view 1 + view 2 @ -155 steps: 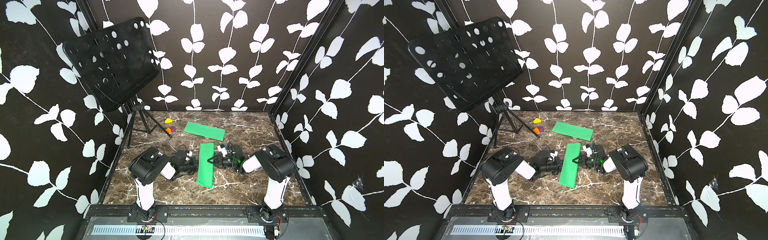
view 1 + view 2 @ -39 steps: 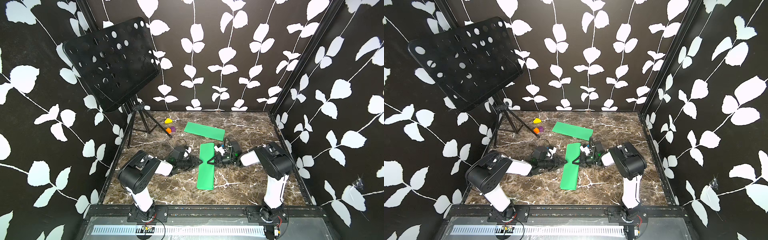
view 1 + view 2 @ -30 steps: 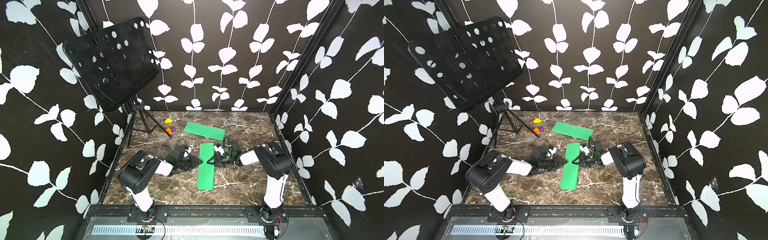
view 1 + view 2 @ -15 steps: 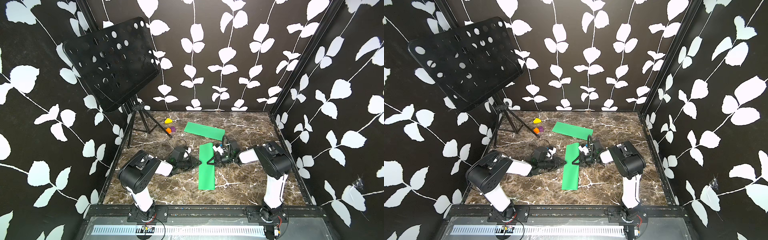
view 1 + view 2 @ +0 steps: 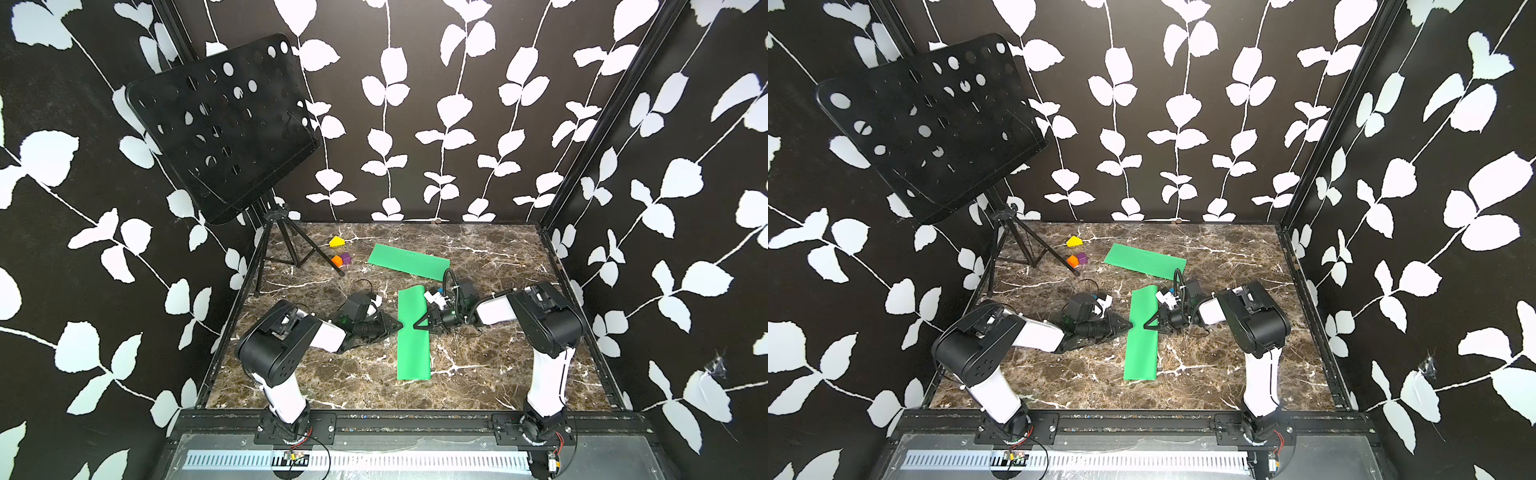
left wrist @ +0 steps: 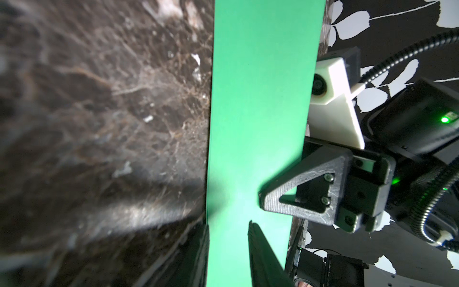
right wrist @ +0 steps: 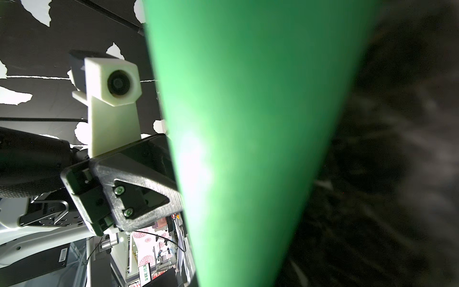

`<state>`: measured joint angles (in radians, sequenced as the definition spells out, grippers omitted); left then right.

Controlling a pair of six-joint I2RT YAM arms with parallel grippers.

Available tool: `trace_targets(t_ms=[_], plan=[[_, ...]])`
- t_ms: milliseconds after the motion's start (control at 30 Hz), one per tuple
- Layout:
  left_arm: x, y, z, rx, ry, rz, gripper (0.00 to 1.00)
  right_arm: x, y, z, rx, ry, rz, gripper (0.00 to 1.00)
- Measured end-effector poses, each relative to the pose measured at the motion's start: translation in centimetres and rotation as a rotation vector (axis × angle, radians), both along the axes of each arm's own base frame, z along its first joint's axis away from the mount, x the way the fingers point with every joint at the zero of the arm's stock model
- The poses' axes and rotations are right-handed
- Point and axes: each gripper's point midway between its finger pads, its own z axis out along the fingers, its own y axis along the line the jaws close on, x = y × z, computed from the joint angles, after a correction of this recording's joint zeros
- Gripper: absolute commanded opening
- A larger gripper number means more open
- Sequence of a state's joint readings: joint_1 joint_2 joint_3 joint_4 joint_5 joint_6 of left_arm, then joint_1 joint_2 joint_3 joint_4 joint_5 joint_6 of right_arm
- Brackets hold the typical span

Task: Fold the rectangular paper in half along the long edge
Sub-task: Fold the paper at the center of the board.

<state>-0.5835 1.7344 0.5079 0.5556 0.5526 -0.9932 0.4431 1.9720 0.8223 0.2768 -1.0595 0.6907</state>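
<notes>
Between left pincer (image 5: 399,326) and right pincer (image 5: 411,327): green paper (image 5: 413,353), a long narrow strip. Lies bent on the marble table (image 5: 490,374), its far part raised, long edges running from the arm bases toward the back wall.

Left pincer: sits at the strip's left long edge, about midway along it. Stands part open. In the left wrist view, a plain gap between its fingers (image 6: 258,253), with the paper's edge running through that gap: one finger over the green face, the other low at the table, just beside the edge. Straddles it, unpressed.

Right pincer: comes in at the right long edge, straight across from the left one, tips of the two nearly meeting over the green. Closes narrowly on the paper as far as shows: upper finger (image 6: 318,171) laid on the green face with its tip touching, lower finger hidden behind the sheet. In the right wrist view, none of its own fingers in sight, only paper (image 7: 248,124) filling the middle, close to the lens.

Beyond the right pincer: second green sheet (image 5: 409,261), near the strip's far end, not touching.
</notes>
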Motion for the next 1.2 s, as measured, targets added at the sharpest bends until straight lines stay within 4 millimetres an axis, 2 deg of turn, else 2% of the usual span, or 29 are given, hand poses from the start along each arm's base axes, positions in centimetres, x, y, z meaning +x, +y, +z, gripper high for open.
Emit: trace_targets(t_ms=[633, 767, 1000, 1200], plan=[[-0.02, 0.03, -0.08, -0.001, 0.003, -0.001, 0.29, -0.02, 0.03, -0.07, -0.007, 0.008, 0.003, 0.13], [-0.02, 0.04, -0.10, 0.000, 0.004, -0.001, 0.29, 0.10, 0.05, -0.07, -0.007, 0.016, -0.006, 0.10], [-0.03, 0.04, -0.11, 0.001, 0.002, -0.003, 0.29, 0.32, 0.14, -0.02, 0.002, 0.016, -0.021, 0.14], [-0.03, 0.00, -0.12, 0.001, 0.001, -0.006, 0.29, 0.49, 0.19, 0.05, 0.011, 0.015, -0.037, 0.12]])
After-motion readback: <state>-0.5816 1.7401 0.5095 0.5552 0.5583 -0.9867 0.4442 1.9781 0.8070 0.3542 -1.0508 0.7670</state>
